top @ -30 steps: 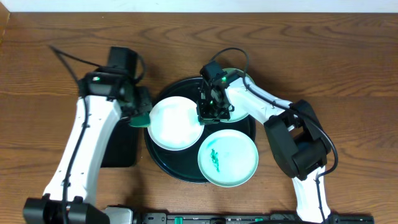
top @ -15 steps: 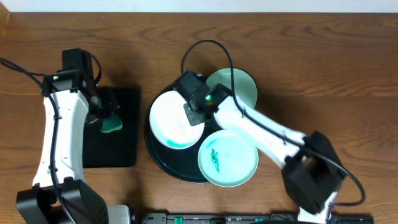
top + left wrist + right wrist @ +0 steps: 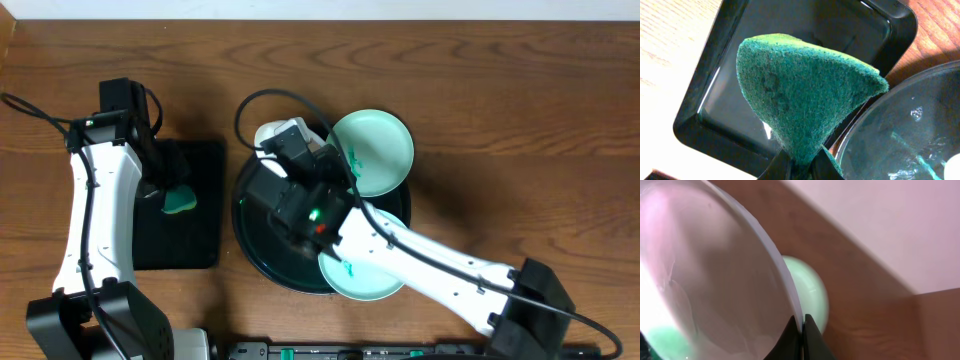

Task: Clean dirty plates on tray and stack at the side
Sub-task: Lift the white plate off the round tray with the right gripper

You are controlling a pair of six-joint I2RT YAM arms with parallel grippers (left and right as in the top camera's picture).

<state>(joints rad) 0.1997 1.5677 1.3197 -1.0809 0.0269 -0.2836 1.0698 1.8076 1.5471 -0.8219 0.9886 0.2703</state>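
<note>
Right wrist: right end effector [image 3: 801, 326] pinches the tilted, green-smeared white plate [image 3: 705, 280] (left end effector [image 3: 800, 164] pinches a sponge [image 3: 800, 85]).

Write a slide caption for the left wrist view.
Left pincer pinches a green sponge over the small black rectangular tray, the glossy round tray beside it.

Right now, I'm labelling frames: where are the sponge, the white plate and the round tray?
sponge [image 3: 800, 95]: left wrist view, middle of its green face.
white plate [image 3: 705, 270]: right wrist view, middle of its face.
round tray [image 3: 258, 232]: overhead view, bare left floor.
</note>
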